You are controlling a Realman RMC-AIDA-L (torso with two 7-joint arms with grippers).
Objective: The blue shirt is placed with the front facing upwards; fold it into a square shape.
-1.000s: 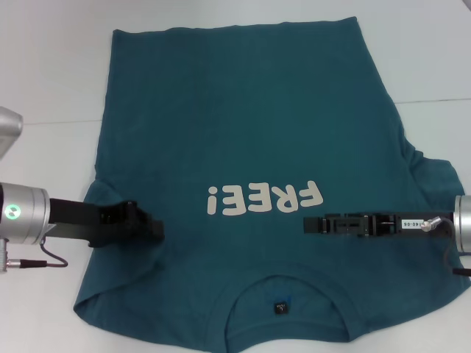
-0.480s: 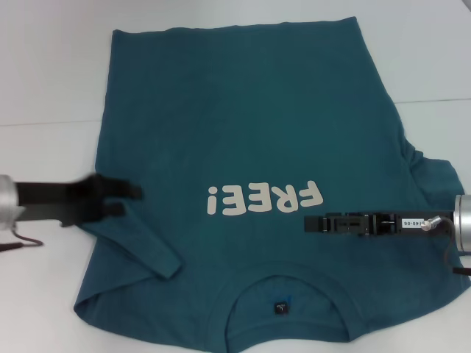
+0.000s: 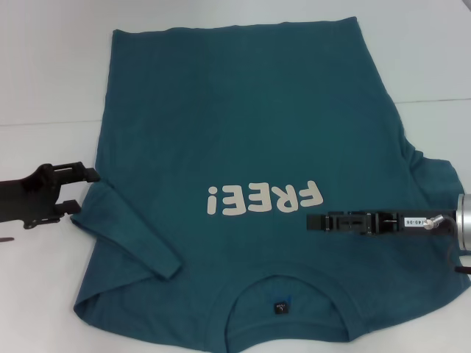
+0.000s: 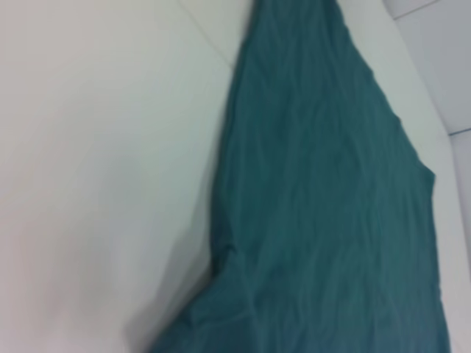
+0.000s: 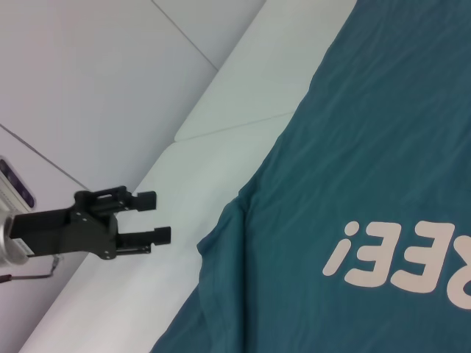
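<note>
The blue shirt lies flat on the white table, front up, with cream "FREE!" lettering and its neckline tag nearest me. Its left sleeve is folded inward over the body. My left gripper is open and empty, just off the shirt's left edge; the right wrist view also shows the left gripper. My right gripper rests open, low over the shirt beside the lettering's right end. The left wrist view shows only the shirt and table; the right wrist view shows the shirt.
White table surrounds the shirt, with a seam line running across it. The right sleeve lies spread out toward the table's right side.
My left gripper let go of the left sleeve, which now lies folded on the shirt, and drew back leftward off the cloth. The right arm stayed put.
</note>
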